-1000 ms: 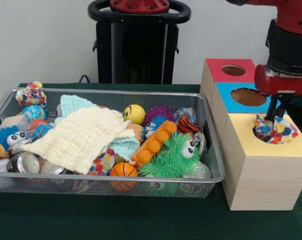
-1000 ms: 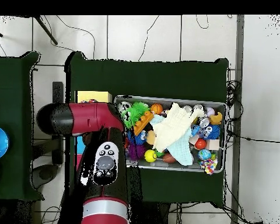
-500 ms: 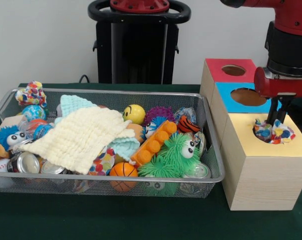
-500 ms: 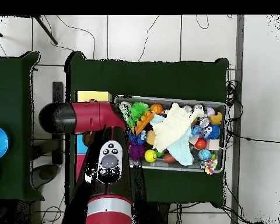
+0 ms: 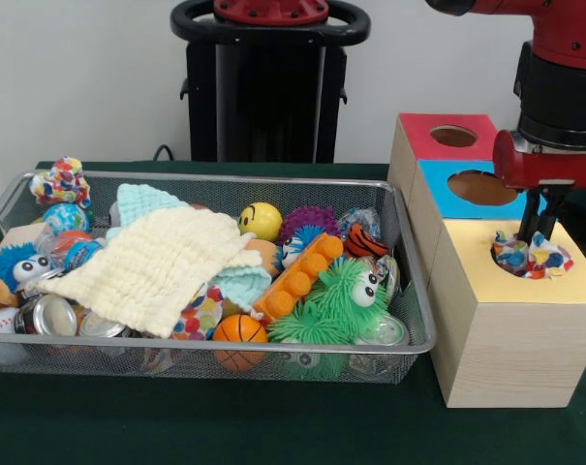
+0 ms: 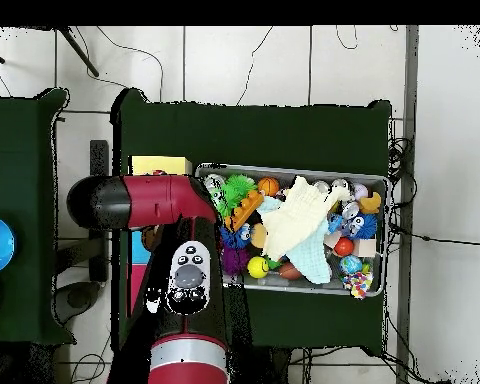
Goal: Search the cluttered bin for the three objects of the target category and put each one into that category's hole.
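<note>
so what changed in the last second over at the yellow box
The multicoloured cloth barely shifted at the yellow box's hole, still partly over the rim, the gripper staying at about the same height. The bin and its toys stayed put.

A multicoloured spotted cloth [image 5: 530,256] sits bunched in the round hole of the yellow-topped box [image 5: 510,325], its folds poking just above the rim. That box stands nearest in a row with a blue-topped box [image 5: 465,184] and a red-topped box [image 5: 438,136], each with its own hole, just beside the wire bin [image 5: 409,291]. In the bin, a pale yellow cloth [image 5: 152,263] lies spread over the toys, a mint cloth [image 5: 142,201] shows beneath it, and another spotted cloth [image 5: 62,182] perches on the far left corner.
</note>
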Action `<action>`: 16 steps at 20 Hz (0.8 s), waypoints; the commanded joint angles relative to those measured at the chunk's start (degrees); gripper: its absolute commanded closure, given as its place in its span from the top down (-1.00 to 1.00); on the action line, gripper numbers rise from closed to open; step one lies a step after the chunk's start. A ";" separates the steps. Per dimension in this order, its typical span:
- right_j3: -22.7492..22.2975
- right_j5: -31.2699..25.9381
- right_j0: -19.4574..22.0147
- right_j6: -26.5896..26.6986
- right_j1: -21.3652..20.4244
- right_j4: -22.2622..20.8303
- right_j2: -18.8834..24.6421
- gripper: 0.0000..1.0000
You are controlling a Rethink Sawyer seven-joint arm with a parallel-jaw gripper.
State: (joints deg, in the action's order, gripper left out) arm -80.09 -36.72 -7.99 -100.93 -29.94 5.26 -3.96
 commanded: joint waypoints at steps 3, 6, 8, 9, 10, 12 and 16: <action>-6.73 12.34 2.49 -5.47 8.40 -3.69 5.16 -1.00; -6.69 12.49 2.32 -5.79 8.52 -3.65 4.98 -1.00; -6.74 12.77 2.31 -5.83 8.62 -3.74 4.95 -1.00; -6.79 13.02 2.40 -5.80 8.70 -3.79 4.99 -1.00; -6.80 13.17 2.27 -5.87 8.80 -3.92 4.85 -1.00; -6.57 13.35 2.11 -5.99 9.11 -4.10 4.58 -1.00; -6.85 13.73 2.12 -6.10 8.87 -3.99 4.76 -1.00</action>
State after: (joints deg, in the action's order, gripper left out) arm -80.30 -36.17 -7.99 -100.93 -30.01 5.26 -3.94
